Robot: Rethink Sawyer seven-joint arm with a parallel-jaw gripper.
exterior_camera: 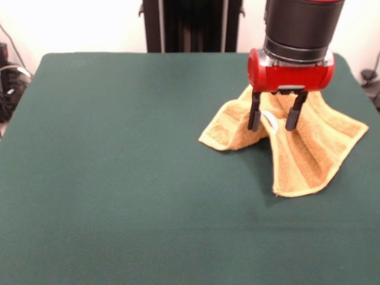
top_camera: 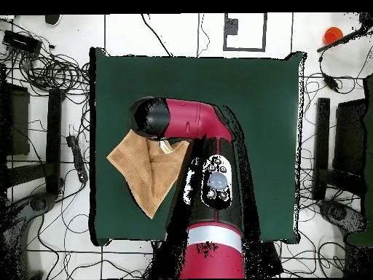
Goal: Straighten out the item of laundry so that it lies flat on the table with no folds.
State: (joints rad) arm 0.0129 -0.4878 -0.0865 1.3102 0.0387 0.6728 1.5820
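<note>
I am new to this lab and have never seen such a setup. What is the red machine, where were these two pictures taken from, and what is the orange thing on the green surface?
The red and black machine is a robot arm with a gripper at its end, the part that grasps things. One picture is taken from across the table, facing the robot, so the arm comes down from the top. The other looks straight down from above, with the robot's base at the bottom.

On the green table lies one golden-orange towel, near the table's edge. It is not flat: its middle is drawn up into a ridge under the gripper, with flaps spreading out to the sides. The two dark fingers stand apart, well above that raised fold, so the gripper looks open rather than clamped on it.
</note>
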